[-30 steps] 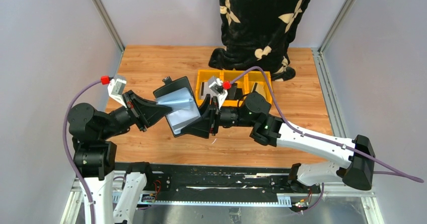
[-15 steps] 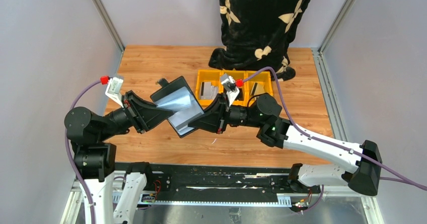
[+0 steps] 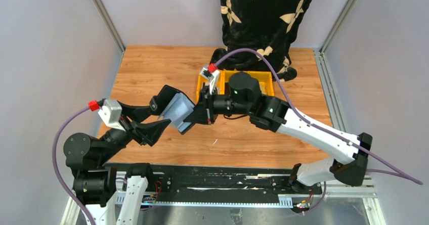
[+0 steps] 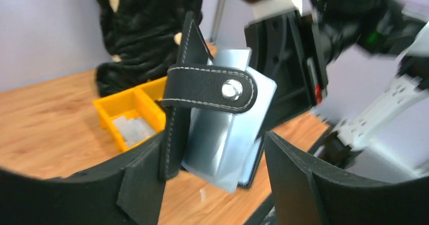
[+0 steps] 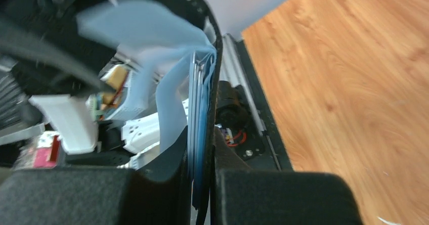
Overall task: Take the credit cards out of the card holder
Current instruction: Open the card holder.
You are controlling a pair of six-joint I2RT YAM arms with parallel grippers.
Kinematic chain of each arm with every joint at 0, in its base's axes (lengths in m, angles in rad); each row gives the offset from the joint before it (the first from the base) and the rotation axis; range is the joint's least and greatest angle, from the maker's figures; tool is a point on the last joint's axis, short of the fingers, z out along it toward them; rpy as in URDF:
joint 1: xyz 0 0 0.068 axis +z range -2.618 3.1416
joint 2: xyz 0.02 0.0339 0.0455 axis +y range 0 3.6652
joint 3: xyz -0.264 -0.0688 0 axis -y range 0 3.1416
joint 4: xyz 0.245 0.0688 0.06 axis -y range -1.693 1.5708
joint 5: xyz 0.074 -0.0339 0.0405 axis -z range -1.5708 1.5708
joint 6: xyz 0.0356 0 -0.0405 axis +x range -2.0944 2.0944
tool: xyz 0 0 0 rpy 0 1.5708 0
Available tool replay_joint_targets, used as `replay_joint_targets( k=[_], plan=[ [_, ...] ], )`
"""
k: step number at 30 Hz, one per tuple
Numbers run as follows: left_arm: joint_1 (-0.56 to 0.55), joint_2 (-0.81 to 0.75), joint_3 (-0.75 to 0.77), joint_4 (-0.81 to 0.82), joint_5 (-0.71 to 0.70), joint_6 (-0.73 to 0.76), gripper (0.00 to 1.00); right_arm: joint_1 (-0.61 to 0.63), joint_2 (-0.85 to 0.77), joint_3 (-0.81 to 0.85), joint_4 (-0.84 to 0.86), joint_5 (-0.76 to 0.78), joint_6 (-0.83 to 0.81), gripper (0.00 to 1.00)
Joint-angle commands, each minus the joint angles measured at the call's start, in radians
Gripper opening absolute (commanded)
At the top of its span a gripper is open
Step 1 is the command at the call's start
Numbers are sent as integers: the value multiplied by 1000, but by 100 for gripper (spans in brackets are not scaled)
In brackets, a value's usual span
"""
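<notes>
The black card holder (image 3: 166, 97) hangs open in the air over the table's middle. Its grey-blue inner sleeves (image 3: 180, 111) fan out. My right gripper (image 3: 198, 115) is shut on its right edge; in the right wrist view the fingers (image 5: 167, 179) pinch the black cover and blue sheets (image 5: 201, 134). My left gripper (image 3: 152, 129) stands open just near-left of the holder. In its wrist view the snap tab (image 4: 210, 88) and sleeves (image 4: 227, 134) sit between and beyond the spread fingers (image 4: 298, 179). I cannot tell the credit cards from the sleeves.
Yellow bins (image 3: 264, 78) stand behind the right arm; one compartment holds pale flat pieces (image 4: 132, 128). A black patterned blanket hangs at the table's far edge. Metal frame posts rise at both back corners.
My left gripper opened, let go of the holder and drew back a little toward the near left. My right gripper shut on the holder and tilted it, its wrist turning.
</notes>
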Motion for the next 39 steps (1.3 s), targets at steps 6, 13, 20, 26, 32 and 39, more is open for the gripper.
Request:
replay_joint_targets(
  k=[6,13,20,26,32,39],
  plan=[
    [4,-40,-153,-151,115,446,100,116,320,579,-801,337,-204,0],
    [4,-55,-202,-132,-54,567,100,217,636,1100,-1212,653,-269,0],
    [4,-61,-248,-16,-151,504,98,272,665,1136,-1196,782,-315,0],
    [4,-61,-258,68,-285,487,88,276,569,990,-1121,769,-321,0],
    [4,-63,-226,-20,-287,544,74,272,509,908,-1097,781,-333,0],
    [2,-64,-192,-74,-95,474,75,270,484,870,-1051,719,-355,0]
  ],
)
